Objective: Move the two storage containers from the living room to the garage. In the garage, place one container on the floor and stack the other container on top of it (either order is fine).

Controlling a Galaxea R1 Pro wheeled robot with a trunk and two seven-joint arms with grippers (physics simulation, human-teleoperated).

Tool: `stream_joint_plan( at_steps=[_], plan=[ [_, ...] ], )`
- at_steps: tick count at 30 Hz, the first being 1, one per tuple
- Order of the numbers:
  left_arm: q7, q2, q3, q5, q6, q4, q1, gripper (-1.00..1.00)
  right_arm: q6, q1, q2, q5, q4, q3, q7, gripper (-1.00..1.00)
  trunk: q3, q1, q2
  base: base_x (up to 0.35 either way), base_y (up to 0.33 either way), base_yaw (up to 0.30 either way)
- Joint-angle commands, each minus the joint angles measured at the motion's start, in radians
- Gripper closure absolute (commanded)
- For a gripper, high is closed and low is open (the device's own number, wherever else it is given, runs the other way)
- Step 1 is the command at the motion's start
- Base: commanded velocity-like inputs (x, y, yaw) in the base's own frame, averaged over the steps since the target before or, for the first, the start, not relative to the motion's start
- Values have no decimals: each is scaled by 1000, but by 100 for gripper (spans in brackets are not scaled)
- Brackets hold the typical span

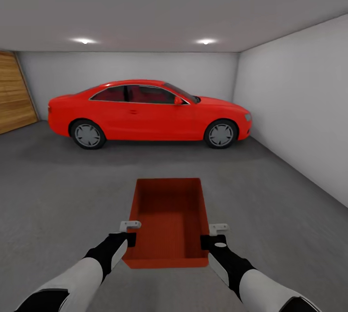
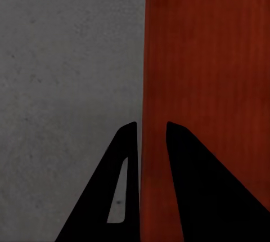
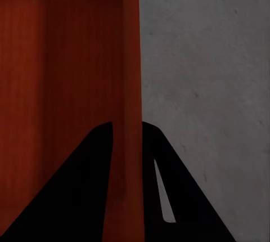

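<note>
Both pincers are clamped on one orange-red rectangular open-topped storage container [image 1: 170, 220]. The left pincer [image 1: 129, 232] straddles its left long wall, and in the left wrist view the two dark fingers [image 2: 194, 186] sit either side of that thin red wall. The right pincer [image 1: 216, 235] grips the opposite wall the same way, one finger [image 3: 79, 191] inside the bin, one outside. Holding it by facing walls near the close end keeps the bin level and square ahead of the robot, which suits carrying and lowering it flat.

Below lies the dark grey speckled concrete floor [image 1: 63, 191] of the garage; whether the bin touches it I cannot tell. Ahead, well apart, stands a glossy red car [image 1: 145, 113], with pale grey walls [image 1: 295, 109] and a wooden plank door [image 1: 14, 92] at left.
</note>
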Motion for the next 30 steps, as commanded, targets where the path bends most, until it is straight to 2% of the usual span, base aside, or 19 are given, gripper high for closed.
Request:
stream_joint_plan(
  at_steps=[1, 18, 30],
  plan=[
    [5, 13, 0, -2, 7, 0, 0, 100, 6, -2, -1, 2, -36, -12, -4, 100, -2, 1, -2, 323, 0, 0],
    [5, 13, 0, -1, 7, 0, 0, 100, 5, -2, -1, 2, -36, -12, -5, 100, -2, 1, -2, 323, 0, -8],
    [5, 13, 0, -1, 7, 0, 0, 100, 6, -2, -1, 2, -36, -12, -5, 100, -2, 1, -2, 323, 0, -253]
  ],
)
